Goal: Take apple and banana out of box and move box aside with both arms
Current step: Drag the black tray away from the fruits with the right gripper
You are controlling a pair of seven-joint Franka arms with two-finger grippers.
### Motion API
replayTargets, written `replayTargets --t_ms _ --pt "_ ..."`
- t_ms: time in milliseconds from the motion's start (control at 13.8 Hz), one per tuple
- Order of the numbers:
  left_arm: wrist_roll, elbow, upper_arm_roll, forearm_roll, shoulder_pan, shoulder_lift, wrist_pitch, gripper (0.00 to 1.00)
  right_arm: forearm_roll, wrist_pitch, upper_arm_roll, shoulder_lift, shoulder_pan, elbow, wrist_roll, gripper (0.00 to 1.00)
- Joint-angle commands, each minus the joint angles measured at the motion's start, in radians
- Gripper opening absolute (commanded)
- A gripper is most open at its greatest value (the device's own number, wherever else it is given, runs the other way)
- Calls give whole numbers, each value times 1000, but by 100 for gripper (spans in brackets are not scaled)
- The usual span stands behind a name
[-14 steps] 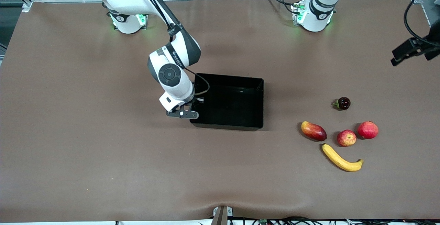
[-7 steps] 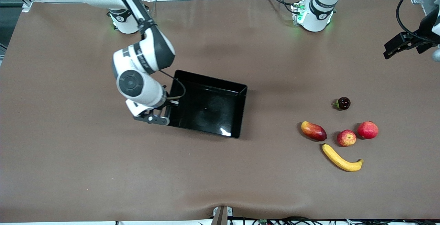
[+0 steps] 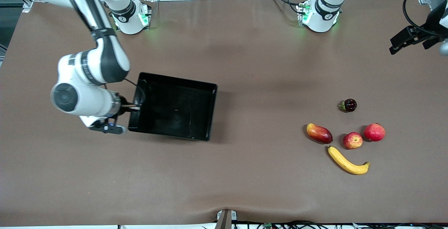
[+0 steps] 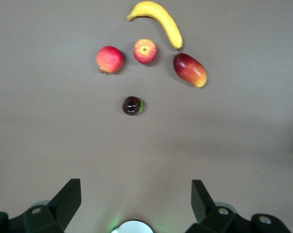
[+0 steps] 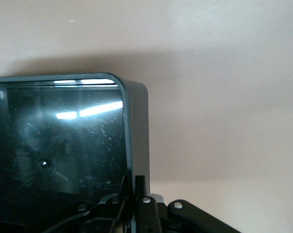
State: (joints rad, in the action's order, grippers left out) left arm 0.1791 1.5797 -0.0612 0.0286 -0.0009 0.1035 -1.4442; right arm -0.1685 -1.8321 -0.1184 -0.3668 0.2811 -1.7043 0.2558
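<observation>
My right gripper (image 3: 122,117) is shut on the end wall of the black box (image 3: 175,106), which is held up off the table toward the right arm's end. In the right wrist view the fingers (image 5: 140,187) pinch the box's rim (image 5: 129,131). The yellow banana (image 3: 347,162) and the small red-yellow apple (image 3: 352,140) lie toward the left arm's end; both show in the left wrist view, banana (image 4: 158,19) and apple (image 4: 145,51). My left gripper (image 4: 135,196) is open and empty, high over the table's edge at the left arm's end.
An oval red-yellow mango-like fruit (image 3: 319,133), a plain red round fruit (image 3: 374,132) and a small dark fruit (image 3: 349,105) lie close to the banana and apple. Bare brown table lies between the box and the fruits.
My right gripper has lifted the black box and carried it through the air toward the right arm's end, turning it slightly. The left gripper shifted a little. The fruits have not moved.
</observation>
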Motion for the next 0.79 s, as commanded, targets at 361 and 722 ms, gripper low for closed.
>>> replayTargets --t_ms 361,722 --pt "-9 0 -49 -24 -4 7 19 100 3 5 19 55 -284 -83 -332 0" --pt "-7 -3 -48 -22 7 5 19 100 7 -38 17 16 -454 -84 -495 0"
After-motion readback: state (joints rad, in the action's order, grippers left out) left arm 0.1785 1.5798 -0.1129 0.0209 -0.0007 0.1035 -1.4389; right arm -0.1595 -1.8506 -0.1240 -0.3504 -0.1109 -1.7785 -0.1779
